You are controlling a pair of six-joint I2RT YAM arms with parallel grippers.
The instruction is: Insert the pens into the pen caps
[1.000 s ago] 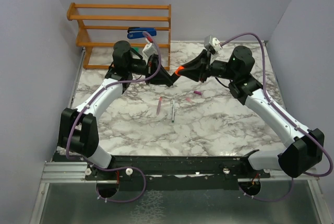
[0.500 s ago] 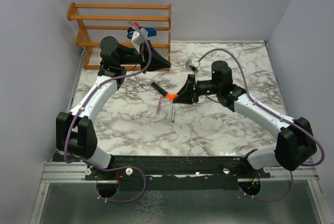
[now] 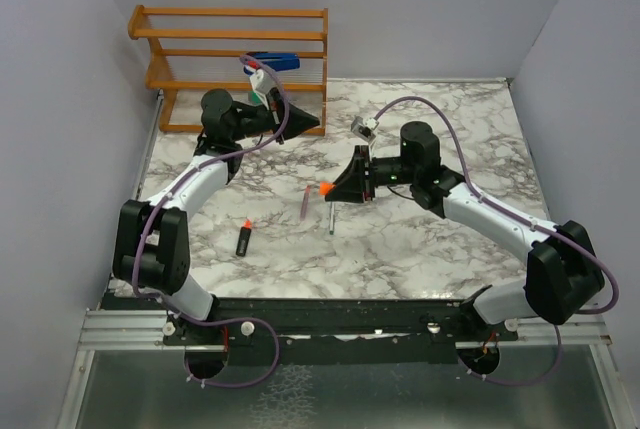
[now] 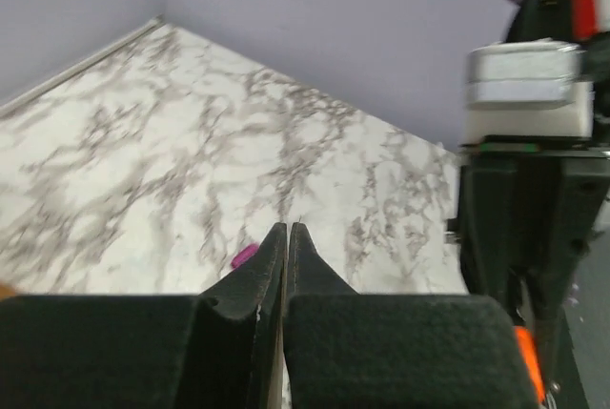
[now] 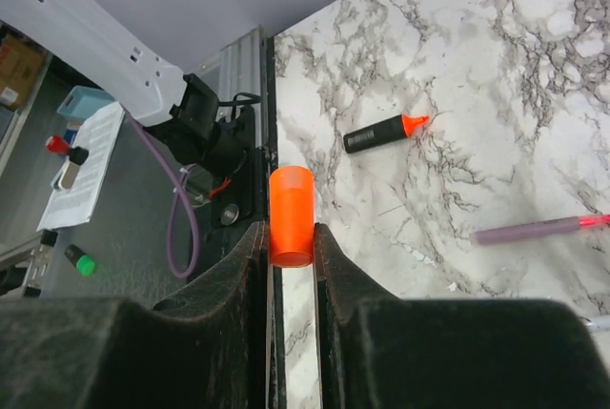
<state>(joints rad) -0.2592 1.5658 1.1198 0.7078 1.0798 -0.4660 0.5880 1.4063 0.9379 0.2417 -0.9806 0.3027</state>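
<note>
Presently: right gripper (image 3: 335, 190) clamps orange cap (image 5: 291, 215).
Right arm reaches low over mid-table; left gripper (image 3: 312, 126) raised, jaws together, empty. Black marker (image 3: 242, 238) lies front-left; 2 thin pens (image 3: 318, 208) beside right gripper.

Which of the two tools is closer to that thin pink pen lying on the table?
The right tool, holding the orange cap, sits just beside the pink pen. The left tool is farther back, near the rack.

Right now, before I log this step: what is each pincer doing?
Left pincer: shut, holding nothing.
Right pincer: shut on the orange cap.
</note>
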